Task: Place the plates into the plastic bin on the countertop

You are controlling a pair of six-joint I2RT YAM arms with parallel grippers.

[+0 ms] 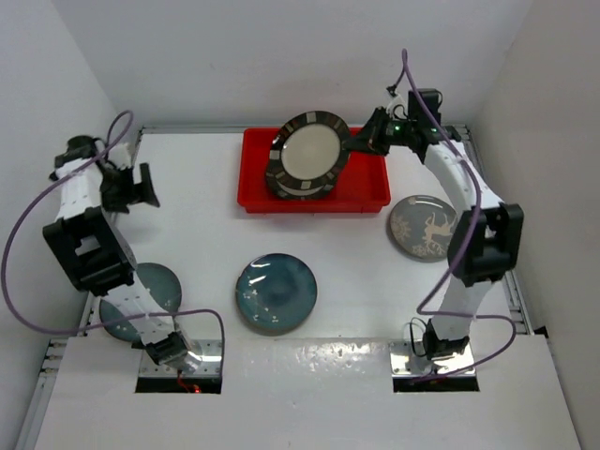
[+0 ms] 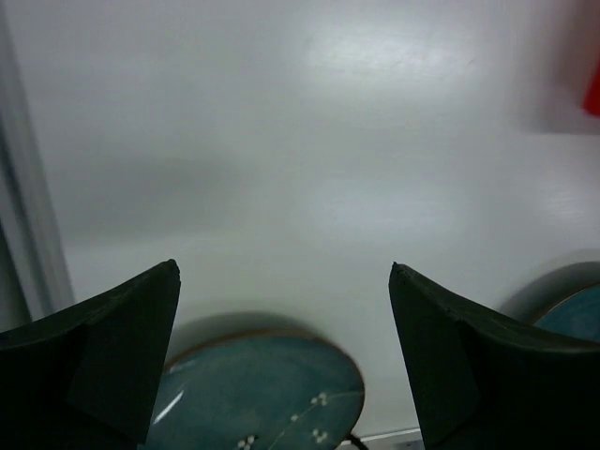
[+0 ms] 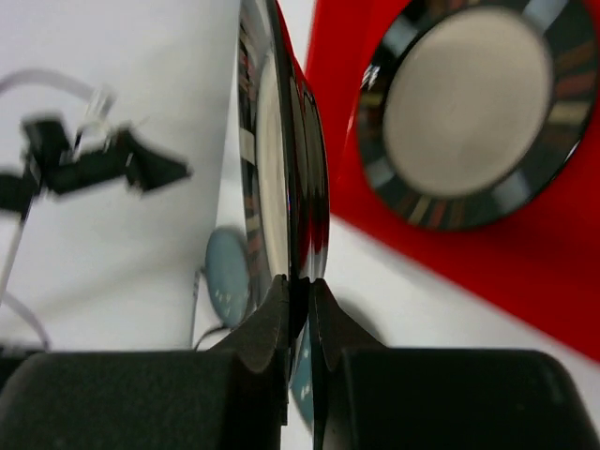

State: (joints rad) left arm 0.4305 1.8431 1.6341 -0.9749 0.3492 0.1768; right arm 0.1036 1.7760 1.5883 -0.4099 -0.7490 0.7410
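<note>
- Gripping noted in the top view: right tool (image 1: 361, 141) pinches the rim of a banded plate (image 1: 309, 155), which has a cream centre and a dark rim and is tilted above the red bin (image 1: 375, 195) at the far side of the bench (image 1: 356, 309).
- Left tool (image 1: 142, 187) hangs over the bench's far left, well apart from the red bin, fingers spread with nothing in them.
- On the bench: glossy teal plate (image 1: 276, 293) near centre. Grey sprig plate (image 1: 424, 228) near the bin's right end, partly under the right arm. Sprigged teal plate (image 1: 155, 284) at left, partly under the left arm.
- Left wrist: fingers (image 2: 103, 366) wide apart, bare bench and part of the sprigged teal plate between them. Sprigged teal plate (image 2: 272, 394) low in view, glossy teal plate (image 2: 574, 314) at the right edge, a corner of the red bin (image 2: 592, 89) far right.
- Right wrist: fingers (image 3: 267, 328) closed tight on the banded plate (image 3: 281, 141), seen edge-on. Second banded plate (image 3: 459, 112) lies in the red bin (image 3: 525, 272).
</note>
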